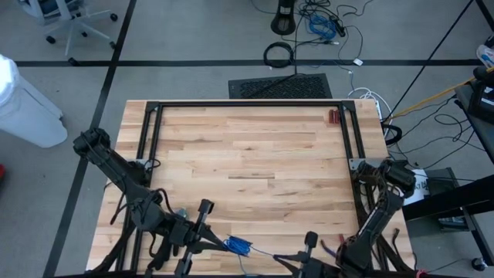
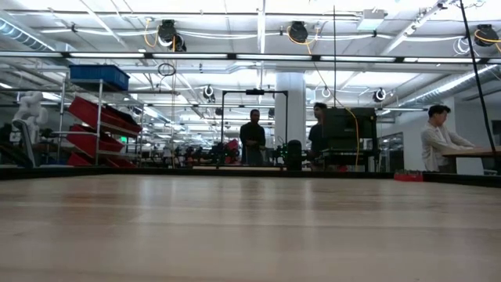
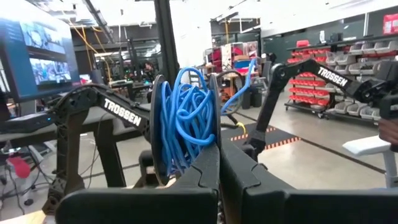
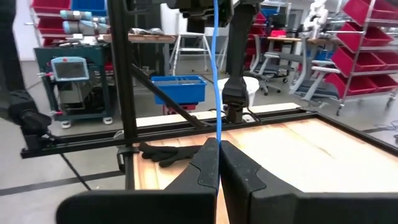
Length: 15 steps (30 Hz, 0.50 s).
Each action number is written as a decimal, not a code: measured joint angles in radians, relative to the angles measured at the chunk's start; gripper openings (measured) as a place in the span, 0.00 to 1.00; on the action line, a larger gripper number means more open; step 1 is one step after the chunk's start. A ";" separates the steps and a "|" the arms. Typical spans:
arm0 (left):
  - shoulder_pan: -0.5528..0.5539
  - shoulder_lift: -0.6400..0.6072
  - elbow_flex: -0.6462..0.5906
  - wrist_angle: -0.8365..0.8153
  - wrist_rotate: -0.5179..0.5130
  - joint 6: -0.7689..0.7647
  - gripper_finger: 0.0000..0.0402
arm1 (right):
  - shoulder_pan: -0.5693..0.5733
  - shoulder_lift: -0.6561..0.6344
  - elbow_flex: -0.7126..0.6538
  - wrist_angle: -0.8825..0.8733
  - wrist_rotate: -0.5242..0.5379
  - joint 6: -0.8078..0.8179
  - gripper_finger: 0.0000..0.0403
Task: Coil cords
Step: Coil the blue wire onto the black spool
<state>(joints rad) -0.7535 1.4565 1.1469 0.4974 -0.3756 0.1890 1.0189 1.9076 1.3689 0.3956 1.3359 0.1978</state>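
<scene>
Pinching the limp, light cord (image 3: 186, 118), the left gripper (image 3: 219, 168) clamps its coil; the right gripper (image 4: 219, 163) pinches its strand.

From where I stand, the one word I can read is "TROSSEN", in white capitals. It runs along the dark arm link (image 3: 118, 112) beside the blue coil, and again along the link of the other arm (image 3: 329, 76) farther off. The monitor (image 3: 37, 53) shows pictures, but nothing on it is legible.
</scene>
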 joint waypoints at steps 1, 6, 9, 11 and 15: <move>-0.003 -0.001 0.000 -0.008 -0.004 0.000 0.00 | 0.006 0.000 0.000 -0.002 0.016 0.001 0.00; -0.024 -0.006 0.000 -0.020 -0.044 0.008 0.00 | 0.046 0.000 0.000 -0.004 0.072 0.001 0.00; -0.031 -0.014 0.000 -0.030 -0.053 0.008 0.00 | 0.062 0.000 0.000 -0.003 0.085 0.005 0.00; -0.035 -0.018 0.000 -0.040 -0.062 0.008 0.00 | 0.071 0.000 0.000 -0.003 0.086 0.015 0.00; -0.047 -0.018 0.000 -0.045 -0.087 0.009 0.00 | 0.088 0.000 0.000 -0.002 0.086 0.027 0.00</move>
<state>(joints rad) -0.8009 1.4384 1.1465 0.4520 -0.4622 0.1984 1.1065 1.9074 1.3689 0.3931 1.4223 0.2245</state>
